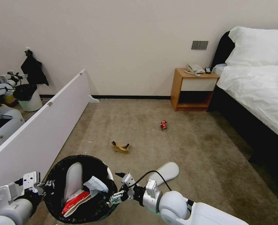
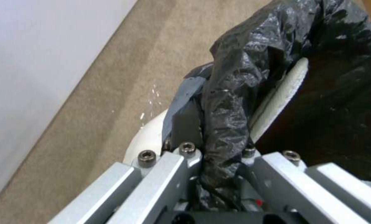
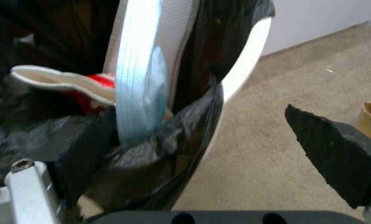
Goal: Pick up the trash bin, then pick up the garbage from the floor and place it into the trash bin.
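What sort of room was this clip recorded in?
Most likely a hotel-style bedroom: a bed with white linen stands against the wall, beside it a wooden nightstand carrying a telephone, and the floor is beige carpet.

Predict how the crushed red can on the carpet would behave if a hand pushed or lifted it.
The crushed red can is small and dented, so it is probably light and easy to lift. Its flattened sides should stop it rolling far. Lying on carpet, it would likely drag rather than slide.
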### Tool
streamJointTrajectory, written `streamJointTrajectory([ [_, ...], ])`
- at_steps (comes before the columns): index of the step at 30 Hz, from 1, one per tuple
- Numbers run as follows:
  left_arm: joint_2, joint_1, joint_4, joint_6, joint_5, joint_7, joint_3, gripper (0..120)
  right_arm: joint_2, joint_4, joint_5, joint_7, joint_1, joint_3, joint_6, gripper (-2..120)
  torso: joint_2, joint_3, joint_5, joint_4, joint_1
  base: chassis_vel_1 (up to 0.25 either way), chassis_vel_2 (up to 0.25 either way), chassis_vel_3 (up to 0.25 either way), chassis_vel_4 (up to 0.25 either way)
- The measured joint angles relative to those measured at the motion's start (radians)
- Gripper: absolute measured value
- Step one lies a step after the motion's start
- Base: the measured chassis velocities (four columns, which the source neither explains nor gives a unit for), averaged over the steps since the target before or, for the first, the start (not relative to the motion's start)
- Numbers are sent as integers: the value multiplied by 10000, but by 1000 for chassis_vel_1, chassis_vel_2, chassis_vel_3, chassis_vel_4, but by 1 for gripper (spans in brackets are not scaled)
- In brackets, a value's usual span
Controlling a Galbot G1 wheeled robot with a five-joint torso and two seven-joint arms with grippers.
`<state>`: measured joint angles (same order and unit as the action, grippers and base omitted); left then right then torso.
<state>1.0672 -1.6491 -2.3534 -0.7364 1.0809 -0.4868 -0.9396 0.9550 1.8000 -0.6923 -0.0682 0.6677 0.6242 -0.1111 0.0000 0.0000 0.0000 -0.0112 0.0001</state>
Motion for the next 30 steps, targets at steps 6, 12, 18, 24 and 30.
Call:
streamJointTrajectory([
  [6,149,-10,0,4,-168,29,220,1,129,97,125,-164,33,-229,291,100,0,0,-2,0,0,0,0,0,0],
  [12,215,-56,4,19,-229,64,258,1,306,94,-115,-591,-119,-283,1002,100,0,0,-1,0,0,0,0,0,0],
  [18,246,-79,-14,33,-262,54,252,1,462,33,-512,-909,-221,-302,1752,100,0,0,0,0,0,0,0,0,0],
  [24,259,-108,-21,28,-256,76,298,0,401,95,-523,-1002,-162,-574,2179,100,1,0,0,0,0,0,0,0,0],
  [30,276,-110,5,26,-259,156,342,0,381,270,-527,-1071,-57,-974,2472,100,0,0,0,1,0,0,0,0,0],
])
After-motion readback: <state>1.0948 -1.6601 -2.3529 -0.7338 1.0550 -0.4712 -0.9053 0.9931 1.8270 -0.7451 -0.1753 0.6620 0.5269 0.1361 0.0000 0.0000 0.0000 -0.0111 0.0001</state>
